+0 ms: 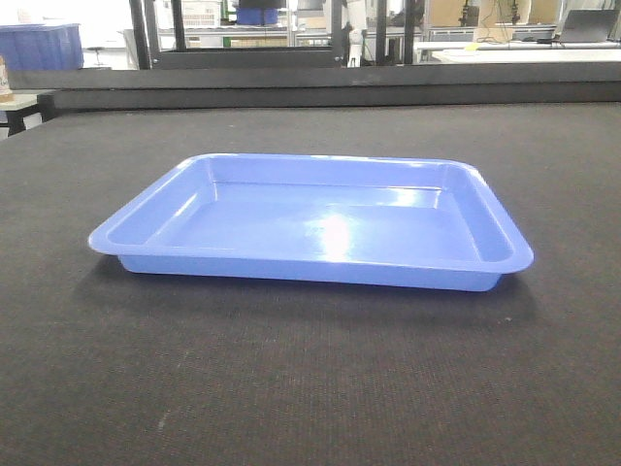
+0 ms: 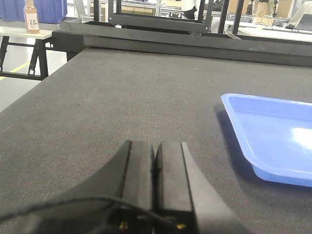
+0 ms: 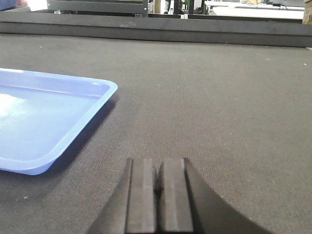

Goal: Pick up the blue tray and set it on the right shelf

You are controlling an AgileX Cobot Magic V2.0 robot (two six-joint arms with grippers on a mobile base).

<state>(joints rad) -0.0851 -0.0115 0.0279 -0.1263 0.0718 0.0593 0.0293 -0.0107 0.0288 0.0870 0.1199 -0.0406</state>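
The blue tray [image 1: 310,218] lies flat and empty on the dark felt table [image 1: 291,388], in the middle of the front view. Its left end shows at the right of the left wrist view [image 2: 273,141] and its right end at the left of the right wrist view [image 3: 44,122]. My left gripper [image 2: 156,146] is shut and empty, low over the table, left of the tray and apart from it. My right gripper [image 3: 158,163] is shut and empty, right of the tray and apart from it. The right shelf is out of view.
A raised black bar [image 1: 330,92] runs along the table's far edge. A dark-blue storage bin [image 1: 39,44] stands beyond at the far left. A small bottle [image 2: 31,17] stands on a side table [image 2: 24,33] at the left, off the felt table's left edge.
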